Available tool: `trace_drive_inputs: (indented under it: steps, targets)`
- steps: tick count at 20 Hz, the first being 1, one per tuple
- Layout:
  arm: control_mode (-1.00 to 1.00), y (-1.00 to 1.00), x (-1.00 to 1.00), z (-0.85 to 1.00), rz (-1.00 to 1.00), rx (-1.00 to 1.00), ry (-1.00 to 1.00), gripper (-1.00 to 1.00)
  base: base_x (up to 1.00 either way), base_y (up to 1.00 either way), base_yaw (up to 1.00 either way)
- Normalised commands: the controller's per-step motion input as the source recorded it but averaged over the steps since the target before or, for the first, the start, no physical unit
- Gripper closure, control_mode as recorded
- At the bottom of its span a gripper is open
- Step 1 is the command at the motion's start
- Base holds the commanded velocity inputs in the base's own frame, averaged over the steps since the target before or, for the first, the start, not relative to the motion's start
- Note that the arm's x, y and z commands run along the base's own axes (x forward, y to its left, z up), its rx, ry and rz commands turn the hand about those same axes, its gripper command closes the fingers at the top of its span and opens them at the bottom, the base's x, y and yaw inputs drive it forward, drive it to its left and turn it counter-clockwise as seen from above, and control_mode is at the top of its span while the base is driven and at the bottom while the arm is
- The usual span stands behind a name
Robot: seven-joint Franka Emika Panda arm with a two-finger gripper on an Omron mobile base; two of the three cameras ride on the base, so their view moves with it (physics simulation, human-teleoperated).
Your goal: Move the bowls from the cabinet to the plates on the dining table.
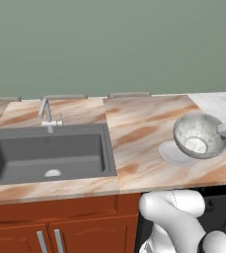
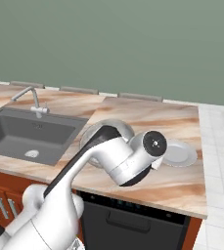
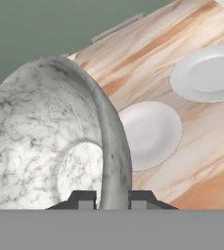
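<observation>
My arm (image 2: 103, 156) is reaching forward and right over the counter, elbow bent low, wrist turned sideways. My gripper (image 3: 105, 199) is clamping the rim of the grey speckled bowl (image 1: 199, 136), one finger inside the wall, one outside, jaws nearly closed. I'm holding the bowl tilted on its side, above the surface.

A mottled grey-white, stone-like finish is shown on the bowl (image 3: 45, 141). The plates (image 3: 150, 134) look smooth, matt and pale. The dining table (image 1: 144, 123) is veined beige marble; the sink (image 1: 48, 153) is matt dark grey, its faucet (image 1: 46, 114) brushed metal.
</observation>
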Motion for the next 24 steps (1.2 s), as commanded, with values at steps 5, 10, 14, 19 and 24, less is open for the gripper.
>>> trace_drive_inputs:
  steps: [5, 10, 14, 19, 24]
  targets:
    - [-1.0, -0.11, 0.36, -0.33, 0.03, 0.03, 0.03, 1.0, 0.0, 0.0, 0.0]
    - [-1.0, -0.1, 0.36, -0.36, 0.02, 0.03, 0.01, 1.0, 0.0, 0.0, 0.0]
    - [-1.0, -0.1, 0.4, -0.34, 0.0, 0.03, 0.0, 1.0, 0.0, 0.0, 0.0]
    - [-1.0, -0.09, 0.42, -0.35, 0.0, 0.02, 0.0, 1.0, 0.0, 0.0, 0.0]
    - [-1.0, -0.14, 0.37, -0.35, 0.0, 0.0, 0.01, 1.0, 0.0, 0.0, 0.0]
